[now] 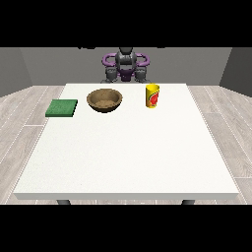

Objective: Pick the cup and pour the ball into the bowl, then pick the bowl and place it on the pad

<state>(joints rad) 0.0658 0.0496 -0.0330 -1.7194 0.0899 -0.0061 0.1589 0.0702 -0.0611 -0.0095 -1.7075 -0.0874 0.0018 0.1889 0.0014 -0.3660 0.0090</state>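
- A large white bench [128, 147] fills the middle of the view, with the robot [126, 65] small behind its far edge.
- A brown bowl [104, 100] sits upright on the bench near the far edge; I take it as the landmark for the other things.
- Its inside looks speckled brown, and I cannot tell whether anything lies in it.
- A yellow cup [152, 95] with a red mark on its side stands upright to the view's right of the bowl, apart from it, with bare bench between them.
- The ball cannot be made out; the cup's inside is hidden from this angle.
- A flat green pad [62, 108] lies to the view's left of the bowl, close to the bench's left edge and not touching the bowl.
- The hand at the view's left [110, 75] hangs behind the bowl, at the bench's far edge and touching nothing.
- The hand at the view's right [141, 75] hangs behind the bowl and slightly to the right, nearer the cup but apart from it.
- Whether the fingers of either hand are apart or together, I cannot tell.
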